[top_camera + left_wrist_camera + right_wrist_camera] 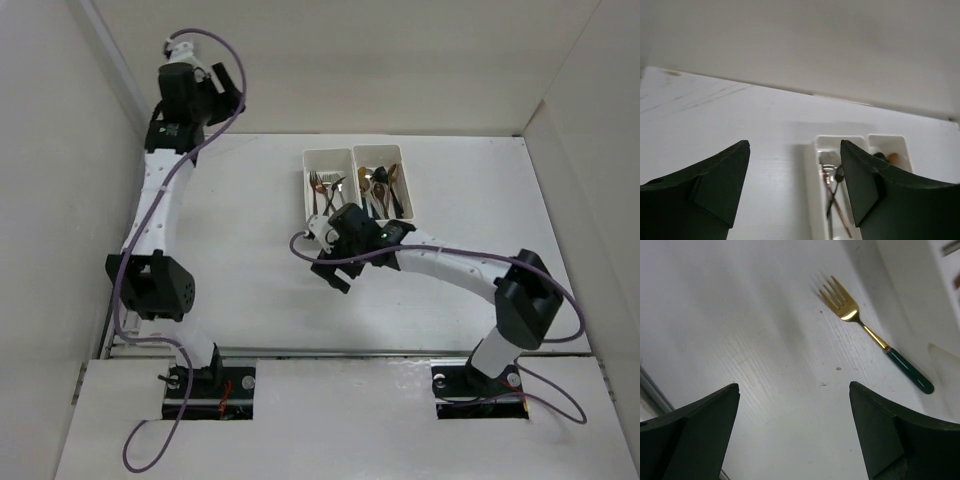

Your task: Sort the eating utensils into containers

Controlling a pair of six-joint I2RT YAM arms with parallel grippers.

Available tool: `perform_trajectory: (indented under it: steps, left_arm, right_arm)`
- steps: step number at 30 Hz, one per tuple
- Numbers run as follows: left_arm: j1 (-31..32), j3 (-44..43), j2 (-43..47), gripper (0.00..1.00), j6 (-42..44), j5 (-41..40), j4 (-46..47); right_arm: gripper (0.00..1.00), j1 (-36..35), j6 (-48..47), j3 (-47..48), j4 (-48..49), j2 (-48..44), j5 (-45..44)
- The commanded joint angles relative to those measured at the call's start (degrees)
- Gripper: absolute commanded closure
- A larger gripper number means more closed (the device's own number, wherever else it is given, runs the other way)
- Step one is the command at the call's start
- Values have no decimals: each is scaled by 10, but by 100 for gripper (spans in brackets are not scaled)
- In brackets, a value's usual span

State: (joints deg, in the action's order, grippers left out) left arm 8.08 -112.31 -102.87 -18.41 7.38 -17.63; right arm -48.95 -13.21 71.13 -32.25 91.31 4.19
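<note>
One fork [900, 362], gold head and dark green handle, lies flat on the table [250, 200] just outside the near end of the bins [353, 180]. The bins hold other forks and spoons. Our right gripper [795, 390] hovers over it, fingers spread wide with nothing in them. We'd shift toward the handle, turn the wrist so the fingers straddle it crosswise, then go low, since it's thin and slippery. Our left gripper [795, 165] is only partly open, up high and well left of the bins.
</note>
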Motion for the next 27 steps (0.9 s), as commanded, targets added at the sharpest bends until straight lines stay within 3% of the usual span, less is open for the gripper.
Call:
perform_trajectory:
  steps: [1, 10, 27]
  left_arm:
    - [-41, 64, 62, 30, 11, 1, -24]
    - [-102, 175, 120, 30, -1, 47, -31]
    - [-118, 225, 136, 31, -26, 89, -26]
  right_arm:
    - [5, -8, -17, -6, 17, 38, -49]
    - [5, -8, -48, 25, 59, 121, -84]
    - [5, -8, -44, 96, 76, 210, -24]
